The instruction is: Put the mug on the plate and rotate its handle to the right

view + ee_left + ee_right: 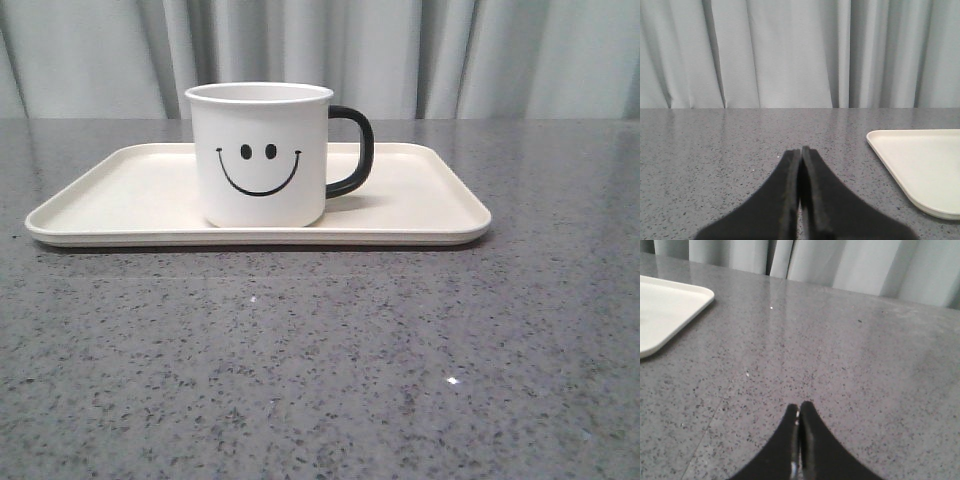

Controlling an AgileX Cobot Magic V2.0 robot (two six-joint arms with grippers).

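**Mug on plate, both grippers closed over bare table**

The left gripper [801,152] hangs low over the table [320,360], fingers pressed together and holding nothing; a plate [920,165] corner lies off to one side of it. The right gripper [799,407] is likewise closed and empty, apart from the plate's other corner. The mug [260,155] stands upright on the plate (smiley toward the front camera), its handle [355,150] pointing right. Grey counter surrounds the plate on all sides, with curtain [450,55] behind.
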